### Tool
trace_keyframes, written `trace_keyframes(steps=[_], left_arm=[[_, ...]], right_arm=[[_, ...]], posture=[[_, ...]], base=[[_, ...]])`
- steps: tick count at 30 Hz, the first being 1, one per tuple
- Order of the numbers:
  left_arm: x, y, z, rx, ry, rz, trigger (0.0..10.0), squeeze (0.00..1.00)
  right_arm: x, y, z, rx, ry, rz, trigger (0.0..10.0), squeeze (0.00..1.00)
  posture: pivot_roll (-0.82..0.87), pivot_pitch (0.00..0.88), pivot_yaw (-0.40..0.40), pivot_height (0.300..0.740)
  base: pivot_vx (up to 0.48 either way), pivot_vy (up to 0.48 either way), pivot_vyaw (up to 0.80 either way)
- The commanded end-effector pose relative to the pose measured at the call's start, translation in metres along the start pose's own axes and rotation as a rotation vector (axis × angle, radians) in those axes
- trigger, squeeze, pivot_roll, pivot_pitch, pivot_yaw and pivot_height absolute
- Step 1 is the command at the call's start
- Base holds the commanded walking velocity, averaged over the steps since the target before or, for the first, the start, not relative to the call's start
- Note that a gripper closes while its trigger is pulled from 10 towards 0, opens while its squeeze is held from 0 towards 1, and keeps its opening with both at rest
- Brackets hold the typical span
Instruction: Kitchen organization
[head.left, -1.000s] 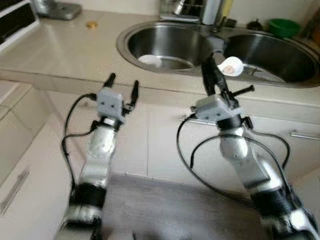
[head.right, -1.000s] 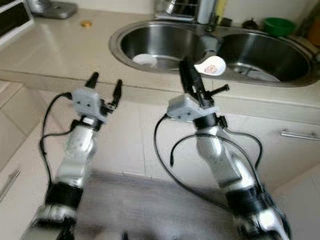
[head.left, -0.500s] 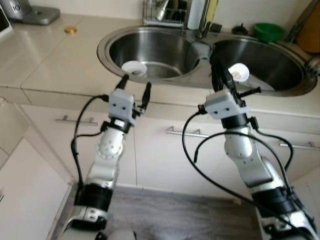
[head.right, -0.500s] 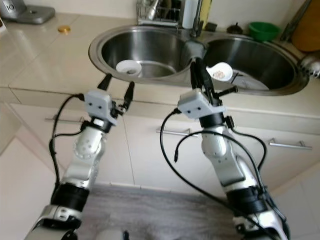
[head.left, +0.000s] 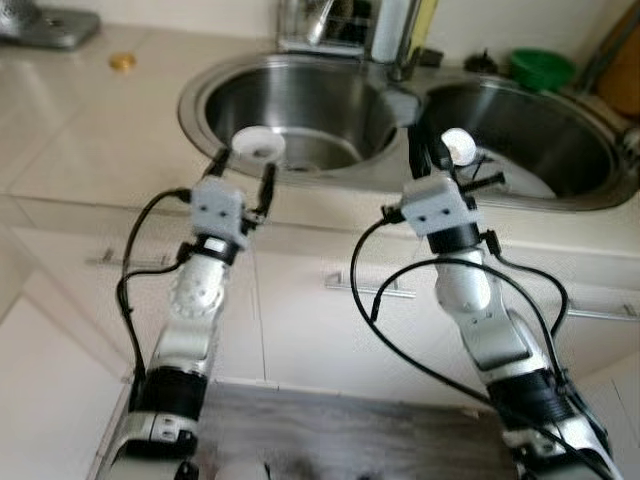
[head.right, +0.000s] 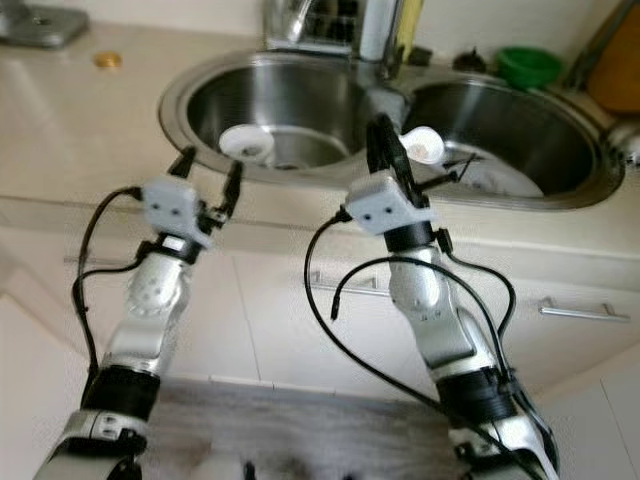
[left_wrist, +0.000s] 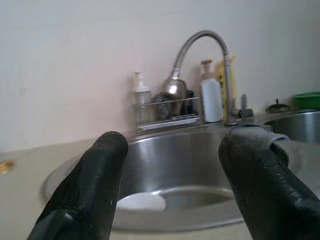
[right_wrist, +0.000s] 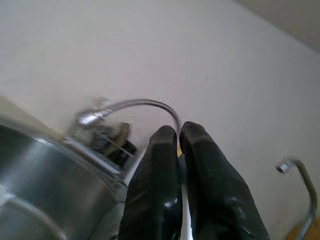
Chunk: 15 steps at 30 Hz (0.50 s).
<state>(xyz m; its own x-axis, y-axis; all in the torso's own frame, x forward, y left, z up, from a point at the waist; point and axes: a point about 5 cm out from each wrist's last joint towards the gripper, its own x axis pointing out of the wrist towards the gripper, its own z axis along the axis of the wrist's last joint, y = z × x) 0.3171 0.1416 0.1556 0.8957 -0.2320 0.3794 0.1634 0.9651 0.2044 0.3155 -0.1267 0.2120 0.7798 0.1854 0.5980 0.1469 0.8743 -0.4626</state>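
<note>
Small white round ladle-like spoon (head.left: 457, 144), bowl up, pinched in closed right hand (head.left: 428, 152) over steel double sink (head.left: 330, 170); left hand (head.left: 243, 176) open, empty.

- beige surface (head.left: 90, 130) with steel double sink (head.left: 400, 100) set in, past the fingers
- gooseneck faucet (left_wrist: 200, 42) at the plain pale wall (left_wrist: 75, 50), wire rack (left_wrist: 167, 112) under it
- white cabinet fronts (head.left: 300, 320) with bar handles (head.left: 365, 290) below
- grey wood-look floor (head.left: 340, 440)
- soft, even light
</note>
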Motion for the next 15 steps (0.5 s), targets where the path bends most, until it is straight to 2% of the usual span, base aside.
trace_keyframes(steps=[1,8,9,11,15], left_arm=[[0.003,-0.01,0.003,-0.016,-0.013,-0.025,10.0,0.0],[0.005,-0.007,0.004,-0.009,-0.02,-0.014,10.0,0.0],[0.004,-0.007,0.004,-0.008,-0.02,-0.013,10.0,0.0],[0.004,-0.007,0.004,-0.008,-0.02,-0.012,10.0,0.0],[0.004,-0.008,0.004,-0.009,-0.02,-0.015,10.0,0.0]], right_arm=[[0.007,-0.015,-0.012,-0.013,0.043,-0.032,10.0,0.0],[0.026,-0.023,-0.021,0.008,0.083,-0.059,10.0,0.0],[0.028,-0.024,-0.028,0.024,0.132,-0.057,10.0,0.0],[0.029,-0.024,-0.034,0.043,0.171,-0.056,10.0,0.0],[0.027,-0.025,-0.048,0.111,0.256,-0.067,10.0,0.0]], posture=[[0.15,0.0,-0.062,0.74],[0.17,0.0,-0.07,0.74],[0.18,0.0,-0.073,0.74],[0.18,0.0,-0.074,0.74],[0.18,0.0,-0.074,0.74]], base=[[0.251,0.0,0.0],[0.251,0.0,0.0],[0.251,0.0,0.0],[0.246,0.0,0.0],[0.0,0.0,0.0]])
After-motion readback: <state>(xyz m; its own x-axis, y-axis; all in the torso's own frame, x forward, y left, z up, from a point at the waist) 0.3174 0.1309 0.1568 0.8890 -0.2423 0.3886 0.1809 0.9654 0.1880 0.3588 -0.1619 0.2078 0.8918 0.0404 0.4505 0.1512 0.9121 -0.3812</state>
